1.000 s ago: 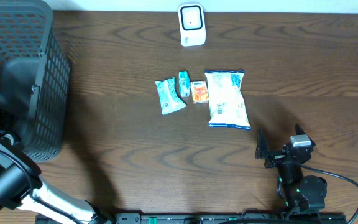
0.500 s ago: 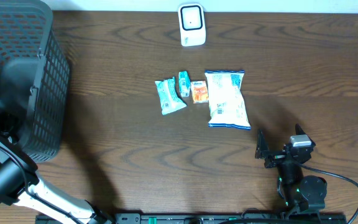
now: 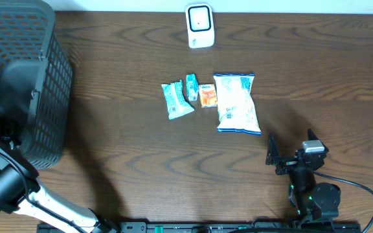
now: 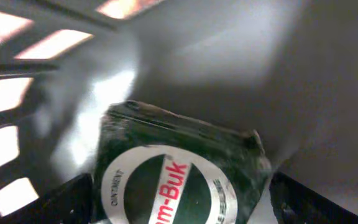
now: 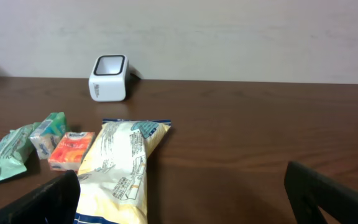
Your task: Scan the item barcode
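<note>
Four small packs are lying in a row mid-worktop (image 3: pixel 109 162) in the overhead view: a teal packet (image 3: pixel 177 100), a small teal pack (image 3: pixel 192 86), an orange box (image 3: pixel 207 95) and a white-and-blue bag (image 3: pixel 237 103). The white scanner (image 3: pixel 199 26) is standing apart behind them. The left arm (image 3: pixel 5 188) is reaching into the black basket (image 3: pixel 37 77) at the left edge, and the right gripper (image 3: pixel 292 155) is pointing toward the bag from nearby.

In the left wrist view, a green ointment box (image 4: pixel 179 168) is sitting inside the basket between the fingers (image 4: pixel 73 199) of the left gripper (image 4: pixel 182 208). They are standing wide apart; whether they are pressing on it I cannot tell.

In the right wrist view, the right fingers (image 5: pixel 48 202) are spreading wide around nothing, facing the bag and scanner.
</note>
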Tool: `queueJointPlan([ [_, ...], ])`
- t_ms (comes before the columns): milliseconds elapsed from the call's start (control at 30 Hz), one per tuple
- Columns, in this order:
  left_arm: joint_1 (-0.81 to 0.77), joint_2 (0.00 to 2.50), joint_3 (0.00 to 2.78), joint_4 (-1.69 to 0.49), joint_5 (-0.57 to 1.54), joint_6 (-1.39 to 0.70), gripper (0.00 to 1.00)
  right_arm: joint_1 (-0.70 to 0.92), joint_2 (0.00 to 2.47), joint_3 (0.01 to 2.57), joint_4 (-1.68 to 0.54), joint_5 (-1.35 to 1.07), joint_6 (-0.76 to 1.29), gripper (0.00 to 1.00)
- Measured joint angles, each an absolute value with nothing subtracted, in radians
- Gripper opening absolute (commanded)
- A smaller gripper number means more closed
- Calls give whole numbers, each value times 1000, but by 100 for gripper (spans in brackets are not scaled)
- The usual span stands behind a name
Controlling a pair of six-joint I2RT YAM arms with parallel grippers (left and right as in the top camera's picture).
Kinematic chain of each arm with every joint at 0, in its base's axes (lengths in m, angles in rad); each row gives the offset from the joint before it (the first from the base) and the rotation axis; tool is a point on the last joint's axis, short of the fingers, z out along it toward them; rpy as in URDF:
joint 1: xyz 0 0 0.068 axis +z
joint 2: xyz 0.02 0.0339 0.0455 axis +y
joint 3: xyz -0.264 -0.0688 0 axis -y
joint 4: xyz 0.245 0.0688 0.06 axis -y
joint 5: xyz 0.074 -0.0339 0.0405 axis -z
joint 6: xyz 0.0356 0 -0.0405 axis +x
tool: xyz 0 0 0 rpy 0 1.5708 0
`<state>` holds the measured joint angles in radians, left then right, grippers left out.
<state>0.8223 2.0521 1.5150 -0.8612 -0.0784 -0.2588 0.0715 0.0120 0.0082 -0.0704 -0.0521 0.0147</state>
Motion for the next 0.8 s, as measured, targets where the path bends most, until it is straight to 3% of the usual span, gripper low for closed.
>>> queueJointPlan([
  [300, 824, 2061, 1515, -856, 73, -138, 89, 72, 12, 8, -70, -52, 15, 99],
  [800, 823, 2059, 1501, -775, 72, -116, 90, 72, 12, 8, -70, -52, 15, 99],
])
